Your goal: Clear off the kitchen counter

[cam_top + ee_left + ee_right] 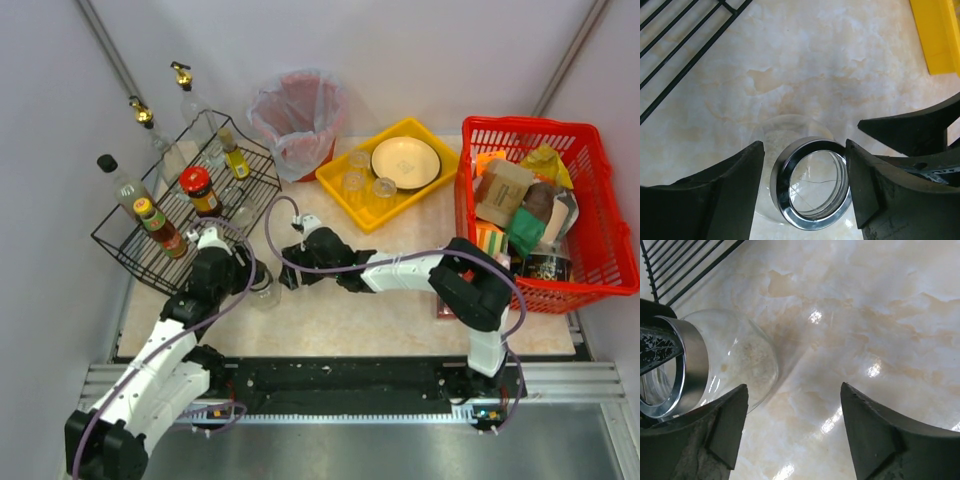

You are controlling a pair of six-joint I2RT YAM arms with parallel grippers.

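Counter: kitchen counter [390, 305] fills the mid frame in your top cam, w/ the arm bases at 6 o'clock.
Jar: glass jar [266, 296] w/ chrome neck ring sits at the counter's 9 o'clock side, just off the wire rack [150, 255].
L gripper: left gripper [804, 147] has its fingers set either side of the jar neck. One finger [860, 175] touches the ring; the other shows a thin gap at ring level. You can't tell from these views if the grip is firm.
R gripper: right gripper [794, 387] is at 3 o'clock of the jar, fingers spread wide w/ bare counter between. The jar is just beside one finger.
Surroundings: yellow tray [338, 187] at 12 o'clock, red basket [600, 270] at 3 o'clock, bagged bin [300, 115] at 11 o'clock.
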